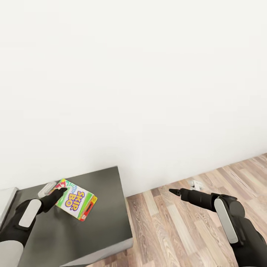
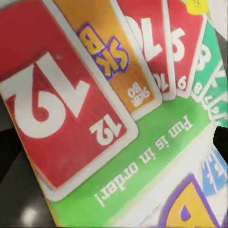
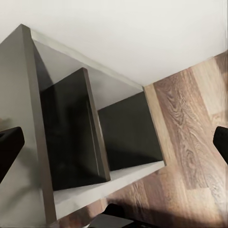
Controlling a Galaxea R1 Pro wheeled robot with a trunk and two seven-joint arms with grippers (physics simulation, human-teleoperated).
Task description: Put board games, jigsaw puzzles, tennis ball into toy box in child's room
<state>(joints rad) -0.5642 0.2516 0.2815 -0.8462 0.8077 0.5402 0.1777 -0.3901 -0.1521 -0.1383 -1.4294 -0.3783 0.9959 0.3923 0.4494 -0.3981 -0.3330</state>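
The Skip-Bo board game [image 1: 76, 200], a yellow, green and red box, lies on the dark grey cabinet section of the table [image 1: 105, 226]. My left gripper [image 1: 61, 193] points at the box's near-left corner. In the left wrist view the printed face of the board game [image 2: 114, 104] is very close. A dark fingertip [image 2: 221, 142] stands at one edge of that view, far from the other side, so the jaws are open with the face just in front of them. My right gripper [image 1: 174, 191] hangs open over the wood floor, its fingertips [image 3: 9, 148] wide apart with nothing between them.
A white wall rises behind the cabinet. Wood-plank floor [image 1: 193, 237] stretches to the right, with a small white fitting [image 1: 195, 183] at the wall's foot. The right wrist view looks at the cabinet's open dark shelf compartments [image 3: 71, 137]. A strip of light grey table top [image 1: 6, 202] shows at far left.
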